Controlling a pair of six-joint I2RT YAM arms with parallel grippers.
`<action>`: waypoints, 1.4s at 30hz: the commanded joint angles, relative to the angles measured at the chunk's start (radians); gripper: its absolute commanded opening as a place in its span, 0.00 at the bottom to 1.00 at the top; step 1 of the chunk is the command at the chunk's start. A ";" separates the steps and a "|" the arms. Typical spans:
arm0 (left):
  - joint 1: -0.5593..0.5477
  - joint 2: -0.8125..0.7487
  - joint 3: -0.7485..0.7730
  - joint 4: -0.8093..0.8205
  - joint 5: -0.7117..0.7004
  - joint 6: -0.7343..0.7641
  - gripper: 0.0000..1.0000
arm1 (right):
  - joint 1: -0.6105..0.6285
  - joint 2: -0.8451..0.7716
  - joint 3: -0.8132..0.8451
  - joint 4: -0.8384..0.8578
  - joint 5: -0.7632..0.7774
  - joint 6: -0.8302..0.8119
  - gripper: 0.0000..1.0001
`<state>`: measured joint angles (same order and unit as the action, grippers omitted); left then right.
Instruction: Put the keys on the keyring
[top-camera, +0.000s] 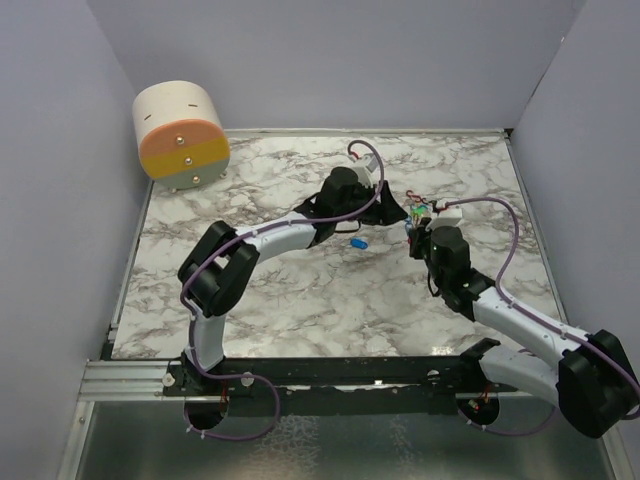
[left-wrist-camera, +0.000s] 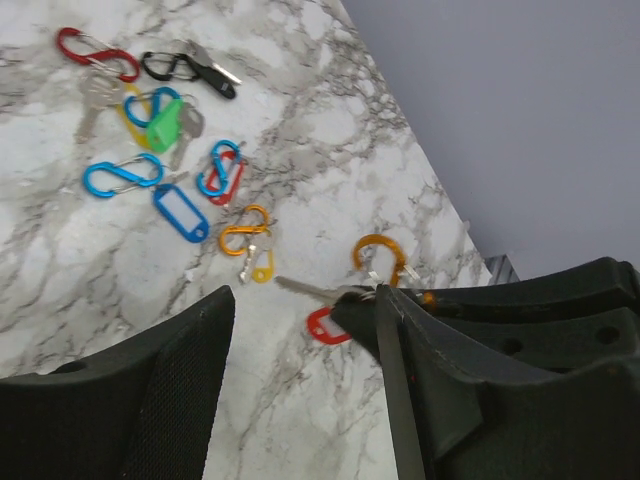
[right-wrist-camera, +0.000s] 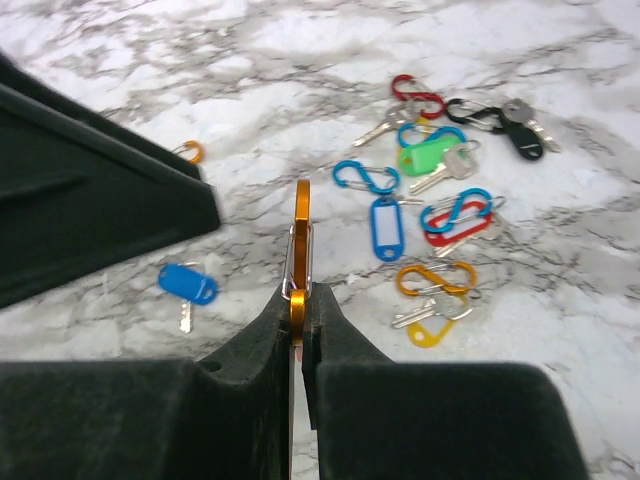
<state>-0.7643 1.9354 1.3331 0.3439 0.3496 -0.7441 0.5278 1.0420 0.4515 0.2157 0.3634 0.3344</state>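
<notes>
i'm seeing the left gripper (left-wrist-camera: 283, 318) hanging with its dark fingers spread wide and nothing between them. its tip is sitting just beside a silver key with a red plastic tag (left-wrist-camera: 322, 326) and an orange metal snap-hook (left-wrist-camera: 378, 258); i'm not able to tell whether those two are joined. a small key with a blue plastic tag (right-wrist-camera: 187, 285) is lying loose on the white marbled table (right-wrist-camera: 570, 280).

the right gripper (right-wrist-camera: 298, 308) is pinching an orange snap-hook (right-wrist-camera: 301, 235) upright, jaws closed on it. it may be the same hook; i can't tell.

i'm judging the job well along. further right, a green-tagged key (right-wrist-camera: 430, 158) and a yellow-tagged key (right-wrist-camera: 430, 332) are lying among coloured hooks.

the right wrist and top views are showing the blue-tagged key. only the left wrist view is showing the red-tagged one.
</notes>
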 joint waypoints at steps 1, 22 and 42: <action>0.058 -0.007 -0.038 -0.016 0.018 0.037 0.60 | -0.008 -0.016 0.025 -0.026 0.157 0.033 0.01; 0.128 -0.306 -0.369 -0.053 -0.165 0.132 0.60 | -0.021 0.453 0.360 -0.181 -0.044 0.047 0.01; 0.165 -0.320 -0.406 -0.060 -0.181 0.136 0.70 | -0.135 0.715 0.610 -0.348 -0.221 0.027 0.10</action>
<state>-0.6041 1.6073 0.9340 0.2745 0.1913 -0.6147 0.4057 1.7344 1.0260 -0.1104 0.1955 0.3717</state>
